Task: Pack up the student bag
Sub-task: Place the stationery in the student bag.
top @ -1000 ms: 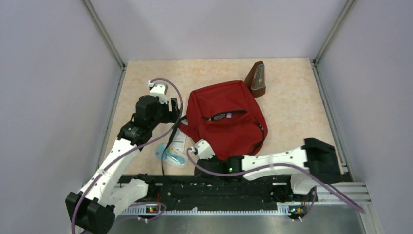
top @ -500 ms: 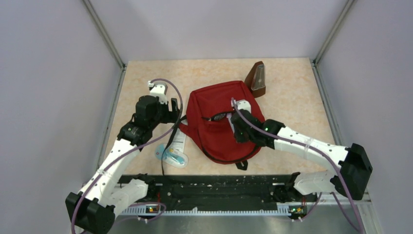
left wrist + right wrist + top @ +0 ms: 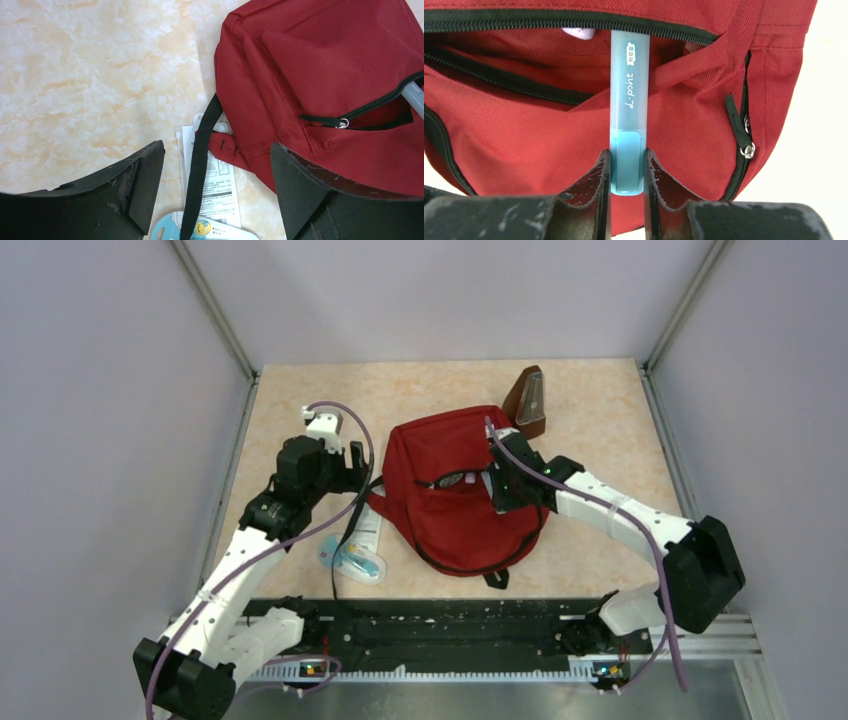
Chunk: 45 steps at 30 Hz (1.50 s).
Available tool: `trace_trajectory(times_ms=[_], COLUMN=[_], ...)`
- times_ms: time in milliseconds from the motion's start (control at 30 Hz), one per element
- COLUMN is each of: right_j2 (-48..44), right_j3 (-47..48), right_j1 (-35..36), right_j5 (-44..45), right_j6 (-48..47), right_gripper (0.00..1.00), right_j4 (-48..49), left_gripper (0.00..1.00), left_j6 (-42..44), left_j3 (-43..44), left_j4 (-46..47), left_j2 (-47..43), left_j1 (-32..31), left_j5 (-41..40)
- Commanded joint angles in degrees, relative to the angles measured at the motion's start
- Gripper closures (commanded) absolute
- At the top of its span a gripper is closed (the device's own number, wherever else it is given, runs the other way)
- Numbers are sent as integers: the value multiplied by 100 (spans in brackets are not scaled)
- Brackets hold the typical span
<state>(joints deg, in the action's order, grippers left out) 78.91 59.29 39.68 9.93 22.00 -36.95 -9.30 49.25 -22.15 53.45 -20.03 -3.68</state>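
The red student bag (image 3: 455, 490) lies flat in the middle of the table, its front pocket unzipped. My right gripper (image 3: 626, 165) is shut on a light blue highlighter pen (image 3: 629, 100), whose far end pokes into the open pocket (image 3: 549, 45). In the top view the right gripper (image 3: 497, 480) sits over the pocket's right end. My left gripper (image 3: 215, 170) is open and empty, above the bag's black strap (image 3: 200, 175) and a packet at the bag's left corner. The bag (image 3: 330, 85) fills the right of the left wrist view.
A brown pyramid-shaped metronome (image 3: 527, 402) stands behind the bag's right corner. A white and light blue stationery packet (image 3: 355, 550) lies left of the bag, partly under the strap; it also shows in the left wrist view (image 3: 215, 200). Metal rails border the table on both sides.
My right arm swung from the near edge up over the bag with the pen and then shifted right to the pocket's right end. The left arm has not moved.
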Motion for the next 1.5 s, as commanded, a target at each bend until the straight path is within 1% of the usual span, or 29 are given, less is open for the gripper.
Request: trace_trajectory(times_ms=[0,233,500,600,733,767,800,900,967,1000,1033,1067,1167,1267,1300,1367,1433,1467], right_j2=[244,467,903,989,1201,1234,1240,1171,1051,984,905,823,434,-179,-420,-928,-1376,-1565], right_j3=[404,465,-51,-238,-126,-91,-71,-95,-151,-186,-222,-269,-436,-636,-713,-882,-1117,-1273], right_j1=[-111,-109,-112,-110,-110,-110,-110,-110,-109,-110,-110,-110,-110,-102,-101,-97,-74,32], right_j5=[-68,497,1378,1532,1722,1707,1672,1592,1591,1579,1569,1546,1386,910,660,-129,-1215,-1568], right_j6=[-141,-123,-497,-614,-654,-647,-638,-616,-601,-596,-580,-567,-498,-516,-564,-704,-741,-693], right_gripper=[100,100,100,100,100,98,93,76,56,49,45,43,42,40,39,34,34,34], right_j4=[441,1557,3283,3903,3917,3871,3830,3774,3747,3734,3713,3713,3426,3144,3058,2946,3108,3333], left_gripper=[18,18,18,18,18,18,18,18,18,18,18,18,18,18,18,19,19,19], left_j6=[-37,-46,-32,-28,-19,-20,-19,-21,-13,-11,-10,-10,-11,-2,19,132,145,141], left_j3=[-33,-30,-27,-29,-29,-29,-30,-29,-25,-25,-29,-30,-29,-33,-42,-68,-113,-115], left_j4=[282,281,273,273,273,273,273,266,272,267,264,264,264,276,293,352,419,422], left_j2=[-108,-46,-4,19,40,41,42,50,51,51,49,43,21,-30,-67,-139,-183,-181], left_j1=[17,13,11,8,9,9,8,12,9,16,16,17,14,17,9,15,12,14], left_j5=[60,104,78,62,52,52,52,52,47,51,45,39,34,26,42,131,148,149])
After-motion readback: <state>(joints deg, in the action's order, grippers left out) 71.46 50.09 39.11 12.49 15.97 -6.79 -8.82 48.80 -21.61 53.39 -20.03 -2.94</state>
